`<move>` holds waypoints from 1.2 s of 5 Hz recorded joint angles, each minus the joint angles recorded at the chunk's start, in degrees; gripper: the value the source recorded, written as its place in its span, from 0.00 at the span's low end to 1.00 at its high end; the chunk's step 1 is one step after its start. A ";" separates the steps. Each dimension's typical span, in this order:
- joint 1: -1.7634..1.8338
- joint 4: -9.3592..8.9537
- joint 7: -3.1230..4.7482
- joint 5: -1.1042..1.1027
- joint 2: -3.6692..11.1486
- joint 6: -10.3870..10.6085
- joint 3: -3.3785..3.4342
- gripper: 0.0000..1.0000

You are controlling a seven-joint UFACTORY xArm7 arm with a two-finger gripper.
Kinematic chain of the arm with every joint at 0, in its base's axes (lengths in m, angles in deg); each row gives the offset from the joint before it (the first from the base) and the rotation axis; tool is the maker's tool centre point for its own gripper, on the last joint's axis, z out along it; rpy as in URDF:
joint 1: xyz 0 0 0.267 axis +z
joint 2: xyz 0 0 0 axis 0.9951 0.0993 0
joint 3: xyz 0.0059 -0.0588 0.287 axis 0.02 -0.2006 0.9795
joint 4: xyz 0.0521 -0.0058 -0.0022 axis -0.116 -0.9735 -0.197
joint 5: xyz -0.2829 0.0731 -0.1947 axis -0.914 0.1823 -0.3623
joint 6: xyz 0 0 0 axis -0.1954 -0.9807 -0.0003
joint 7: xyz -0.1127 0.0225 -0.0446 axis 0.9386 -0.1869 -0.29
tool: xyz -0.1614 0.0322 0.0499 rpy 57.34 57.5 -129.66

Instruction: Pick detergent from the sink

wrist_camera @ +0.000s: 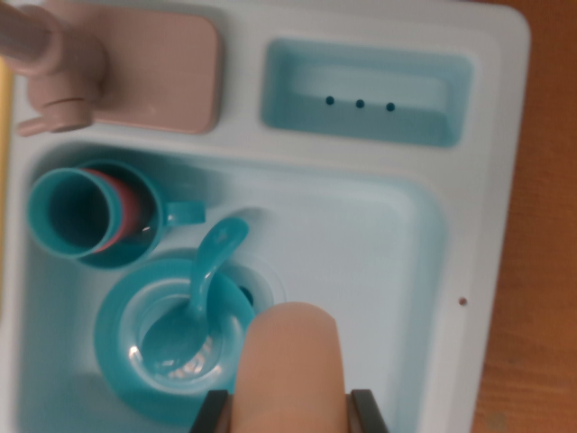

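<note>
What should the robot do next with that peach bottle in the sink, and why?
Probably keep hold of the peach bottle and lift straight up. The bottle already sits between the two dark fingers at the bottom of the wrist view, one on each side. It is held near the teal plate holding the spoon, so a straight lift seems least likely to bump them. The fingers are already touching it.

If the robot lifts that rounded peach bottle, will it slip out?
The rounded peach plastic bottle looks smooth and curved, so it might slide between the gripper fingers. It seems stiff, probably not squashy. Its round sides suggest it could roll if dropped.
</note>
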 joint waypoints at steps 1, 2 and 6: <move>0.00 0.00 0.00 0.00 0.00 0.00 0.00 1.00; 0.02 1.47 -0.14 -0.14 -0.78 -2.24 -0.02 1.00; 0.05 3.70 -0.35 -0.35 -1.97 -5.65 -0.06 1.00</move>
